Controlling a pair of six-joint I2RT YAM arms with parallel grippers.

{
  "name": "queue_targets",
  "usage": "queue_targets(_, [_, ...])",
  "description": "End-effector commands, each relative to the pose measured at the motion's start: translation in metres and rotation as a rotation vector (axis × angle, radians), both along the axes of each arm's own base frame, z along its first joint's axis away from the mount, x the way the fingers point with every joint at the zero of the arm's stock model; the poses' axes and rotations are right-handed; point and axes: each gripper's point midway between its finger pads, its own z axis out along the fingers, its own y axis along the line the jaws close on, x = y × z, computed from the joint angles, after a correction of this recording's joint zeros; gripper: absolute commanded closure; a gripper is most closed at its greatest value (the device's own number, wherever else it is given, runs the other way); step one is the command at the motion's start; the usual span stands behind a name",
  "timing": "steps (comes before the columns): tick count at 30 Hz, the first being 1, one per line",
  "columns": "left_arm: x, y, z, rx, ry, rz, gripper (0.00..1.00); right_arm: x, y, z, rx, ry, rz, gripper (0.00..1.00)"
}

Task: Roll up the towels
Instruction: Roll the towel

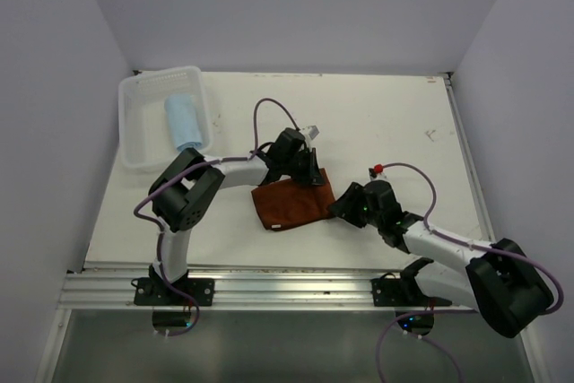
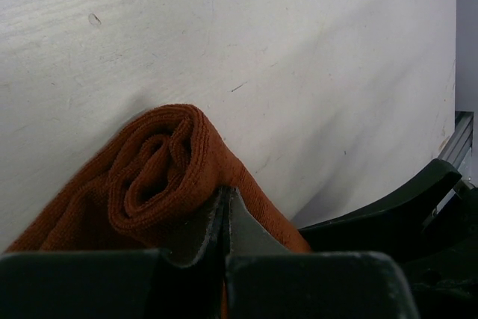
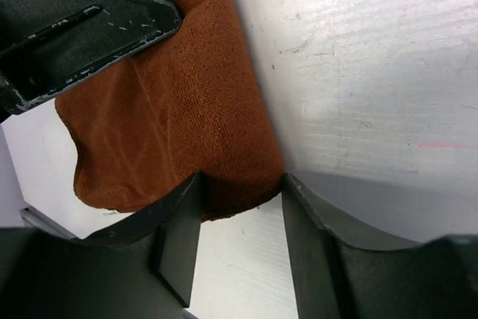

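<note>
The rust towel lies on the white table between the arms, its right side wound into a loose roll. My left gripper sits at that rolled end. Its jaws are pressed together, with cloth on both sides and a sliver of cloth between them. My right gripper is at the towel's right edge, open. The folded edge reaches a little way in between its fingertips. The light blue towel lies rolled inside the white basket at the back left.
The basket stands near the table's left edge. A metal rail with both arm bases runs along the near edge. White walls close in the left, back and right sides. The left gripper's dark finger shows in the right wrist view.
</note>
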Motion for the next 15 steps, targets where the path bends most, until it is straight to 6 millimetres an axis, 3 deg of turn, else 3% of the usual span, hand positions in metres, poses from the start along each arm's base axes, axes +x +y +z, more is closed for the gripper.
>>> queue_targets(1, [0.008,0.001,0.02,-0.028,-0.055,0.016,1.0,0.004,0.008,0.004,0.044,-0.025,0.018,0.53])
queue_targets(6, [0.009,0.002,0.023,-0.03,-0.06,0.017,1.0,0.006,0.01,0.005,0.047,-0.037,0.028,0.73])
queue_targets(9, [0.01,0.001,0.025,-0.035,-0.063,0.019,1.0,0.008,0.007,0.008,0.025,-0.052,0.028,0.8])
queue_targets(15, [0.021,0.001,0.043,-0.067,-0.081,0.036,1.0,0.012,-0.016,0.023,-0.147,-0.116,0.043,0.94])
